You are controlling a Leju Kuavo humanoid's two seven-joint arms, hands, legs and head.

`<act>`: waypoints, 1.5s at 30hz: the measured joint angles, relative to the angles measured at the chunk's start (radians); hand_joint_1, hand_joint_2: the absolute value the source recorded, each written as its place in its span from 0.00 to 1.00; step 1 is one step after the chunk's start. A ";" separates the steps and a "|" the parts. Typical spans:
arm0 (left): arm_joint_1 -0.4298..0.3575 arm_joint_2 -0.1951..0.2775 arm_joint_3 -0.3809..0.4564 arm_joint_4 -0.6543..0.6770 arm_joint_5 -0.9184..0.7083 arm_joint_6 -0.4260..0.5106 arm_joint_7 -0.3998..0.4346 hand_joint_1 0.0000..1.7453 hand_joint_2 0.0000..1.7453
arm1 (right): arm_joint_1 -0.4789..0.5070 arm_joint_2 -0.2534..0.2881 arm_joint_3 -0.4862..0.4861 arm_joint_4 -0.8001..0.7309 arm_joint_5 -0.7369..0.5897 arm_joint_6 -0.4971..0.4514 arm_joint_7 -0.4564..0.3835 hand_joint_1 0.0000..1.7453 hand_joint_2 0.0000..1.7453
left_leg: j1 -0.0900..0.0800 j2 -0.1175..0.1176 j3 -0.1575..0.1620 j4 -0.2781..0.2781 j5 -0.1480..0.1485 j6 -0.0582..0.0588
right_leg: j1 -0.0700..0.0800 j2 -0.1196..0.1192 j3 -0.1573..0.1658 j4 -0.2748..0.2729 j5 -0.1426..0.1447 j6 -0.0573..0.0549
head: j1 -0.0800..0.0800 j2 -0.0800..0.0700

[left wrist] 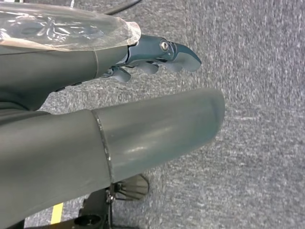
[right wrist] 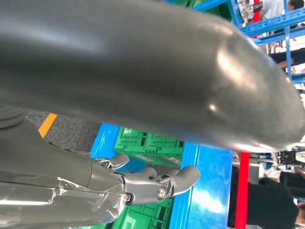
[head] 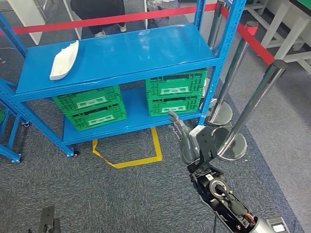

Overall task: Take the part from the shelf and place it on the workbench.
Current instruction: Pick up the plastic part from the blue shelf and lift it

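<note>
A white, boat-shaped part (head: 64,60) lies on the top board of the blue shelf (head: 121,56), near its left end. My right hand (head: 184,137) is raised in front of the shelf's lower right side, fingers apart and holding nothing, far to the right of the part. The right wrist view has that hand's thumb and fingers (right wrist: 169,180) stretched toward the green crates (right wrist: 151,143). My left hand (left wrist: 158,55) hangs over grey carpet with its fingers extended and nothing in it.
Green crates (head: 91,107) (head: 175,92) sit on the lower shelf board. Yellow tape (head: 128,155) marks the carpet in front. Chrome stanchions (head: 253,107) with a red belt stand at the right. A person (head: 99,12) stands behind the shelf.
</note>
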 joint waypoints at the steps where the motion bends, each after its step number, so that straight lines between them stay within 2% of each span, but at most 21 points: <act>1: 0.000 0.000 0.000 0.000 0.002 -0.007 0.000 0.00 0.00 | 0.000 -0.001 0.000 -0.002 0.000 0.000 0.000 0.00 0.00 | 0.000 0.000 0.000 0.000 0.000 0.000 | 0.000 0.000 0.000 0.000 0.000 0.000 | 0.000 0.000; 10: 0.002 0.000 0.000 0.000 0.014 -0.003 -0.022 0.00 0.00 | 0.001 -0.007 0.000 -0.012 0.000 0.006 -0.001 0.00 0.00 | 0.000 0.000 0.000 0.000 0.000 0.000 | 0.000 0.000 0.000 0.000 0.000 0.000 | 0.000 0.000; 33: 0.005 0.008 0.001 0.000 0.033 -0.052 -0.012 0.00 0.00 | -0.001 -0.008 -0.002 -0.018 -0.006 0.011 0.001 0.00 0.00 | 0.000 0.000 0.000 0.000 0.000 0.000 | 0.000 0.000 0.000 0.000 0.000 0.000 | 0.000 0.000; 39: 0.014 0.034 0.001 0.000 0.090 -0.076 -0.011 0.00 0.00 | -0.052 -0.008 0.000 -0.016 0.027 0.002 0.029 0.00 0.00 | 0.000 0.000 0.000 0.000 0.000 0.000 | 0.000 0.000 0.000 0.000 0.000 0.000 | 0.000 0.000; 45: 0.021 0.045 0.001 0.000 0.100 -0.049 0.008 0.00 0.00 | -0.109 -0.008 -0.009 -0.002 0.040 -0.001 0.023 0.00 0.00 | 0.000 0.000 0.000 0.000 0.000 0.000 | 0.000 0.000 0.000 0.000 0.000 0.000 | 0.000 0.000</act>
